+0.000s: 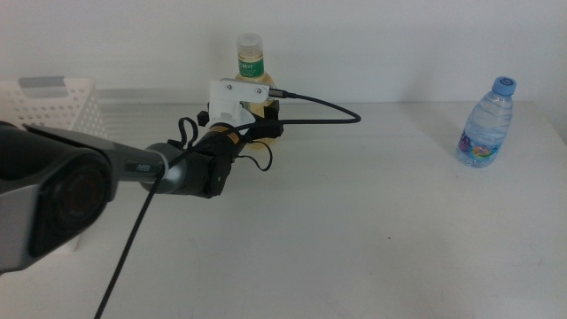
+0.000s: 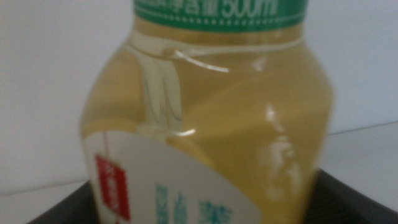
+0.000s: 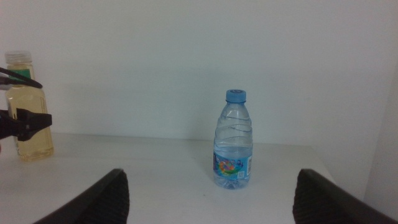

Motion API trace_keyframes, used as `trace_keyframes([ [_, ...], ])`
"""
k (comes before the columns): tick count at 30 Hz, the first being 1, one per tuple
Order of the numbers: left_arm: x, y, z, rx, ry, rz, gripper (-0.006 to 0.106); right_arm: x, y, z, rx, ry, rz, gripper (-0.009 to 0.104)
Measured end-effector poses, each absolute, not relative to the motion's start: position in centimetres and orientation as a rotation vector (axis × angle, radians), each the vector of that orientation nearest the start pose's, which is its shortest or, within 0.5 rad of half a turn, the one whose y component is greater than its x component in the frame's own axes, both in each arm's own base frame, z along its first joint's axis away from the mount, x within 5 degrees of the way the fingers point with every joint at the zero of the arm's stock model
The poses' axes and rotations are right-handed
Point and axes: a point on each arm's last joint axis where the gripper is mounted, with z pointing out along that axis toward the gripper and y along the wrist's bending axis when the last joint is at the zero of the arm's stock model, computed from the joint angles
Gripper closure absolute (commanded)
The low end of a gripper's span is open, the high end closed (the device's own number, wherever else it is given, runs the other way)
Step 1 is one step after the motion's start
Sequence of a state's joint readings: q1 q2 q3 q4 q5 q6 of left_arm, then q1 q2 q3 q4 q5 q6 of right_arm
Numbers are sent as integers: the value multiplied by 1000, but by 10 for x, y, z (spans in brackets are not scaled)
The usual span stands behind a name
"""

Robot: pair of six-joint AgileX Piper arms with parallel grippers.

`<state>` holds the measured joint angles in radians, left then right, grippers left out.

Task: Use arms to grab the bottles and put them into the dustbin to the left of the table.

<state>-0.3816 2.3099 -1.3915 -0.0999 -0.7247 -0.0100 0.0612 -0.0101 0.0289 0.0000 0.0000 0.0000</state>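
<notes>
Left pincer [image 1: 257, 124] reached across the surface [image 1: 354, 221] to the upright yellow bottle [image 1: 251, 66] at the far middle, jaws either side of its lower body; clamped or merely flanking, cannot tell. Dustbin [image 1: 53, 106] off to the left. Left wrist view: bottle [image 2: 211, 124] filling the frame, jaw tips barely showing. Right pincer [image 3: 211, 193] spread wide, empty, facing the upright water bottle [image 3: 234, 140], unseen in the middle view.
</notes>
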Motion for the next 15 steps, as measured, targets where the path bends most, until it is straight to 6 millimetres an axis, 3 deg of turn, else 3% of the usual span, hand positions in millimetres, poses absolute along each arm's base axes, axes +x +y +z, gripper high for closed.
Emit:
trace_keyframes([
  [10,478,-182,110,200,1662,-293,15,57,3,204,-46,1502,49,18],
  [12,479,-182,110,200,1659,-293,26,57,3,204,-46,1502,49,18],
  [15,479,-183,111,195,1659,-298,54,57,3,204,-46,1502,49,18],
])
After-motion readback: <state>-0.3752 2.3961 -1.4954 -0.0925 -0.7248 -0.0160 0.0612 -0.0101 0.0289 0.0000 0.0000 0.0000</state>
